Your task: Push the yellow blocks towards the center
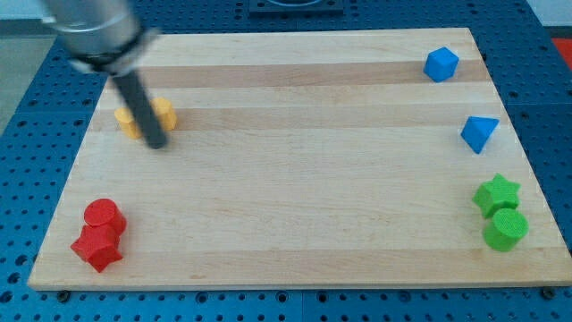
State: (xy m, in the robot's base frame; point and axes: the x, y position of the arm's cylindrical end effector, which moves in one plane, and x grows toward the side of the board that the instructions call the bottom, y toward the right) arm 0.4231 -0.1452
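Note:
Two yellow blocks lie close together at the view's upper left of the wooden board (286, 161): one (129, 122) to the left of the rod and one (164, 113) to its right; their shapes are partly hidden by the rod. My tip (157, 143) rests on the board just below and between them, close to or touching both. The rod slants up to the view's top left.
A red cylinder (105, 215) and a red star (96, 247) sit at the lower left. A blue block (441, 63) and a blue triangular block (479, 133) are at the upper right. A green star (496, 194) and a green cylinder (505, 229) are at the lower right.

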